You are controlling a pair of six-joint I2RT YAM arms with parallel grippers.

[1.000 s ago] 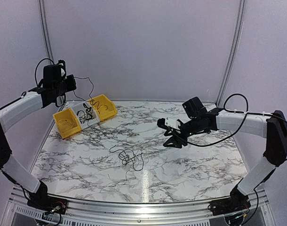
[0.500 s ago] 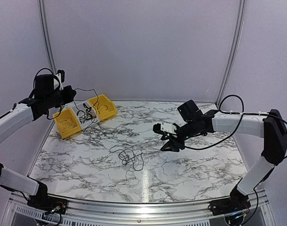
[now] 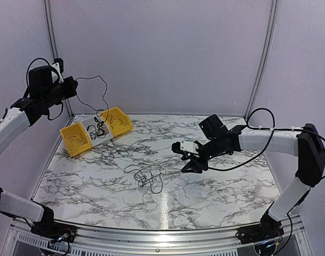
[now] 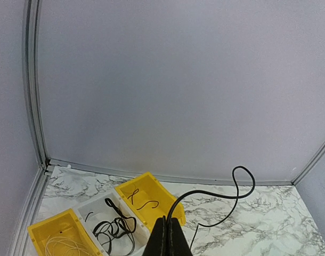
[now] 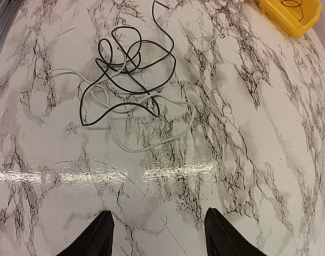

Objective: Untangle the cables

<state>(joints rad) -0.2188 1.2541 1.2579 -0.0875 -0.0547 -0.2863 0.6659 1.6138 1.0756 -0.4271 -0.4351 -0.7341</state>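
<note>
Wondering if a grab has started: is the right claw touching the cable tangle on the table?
Apart. The right wrist view shows the right claw open, with bare table between its fingertips and the cable tangle.

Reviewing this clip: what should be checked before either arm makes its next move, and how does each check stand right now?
1. Left tool gripping the held black cable: ok, jaws shut on it.
2. Held black cable free of the cable pile in the white bin: cannot tell; its lower end hangs near that bin.
3. Right tool open: ok, fingers spread above the marble table.
4. Right tool over the tangle: not ok, the tangle lies ahead of it.
5. Tangle separated: not ok, its black and pale strands overlap.
</note>
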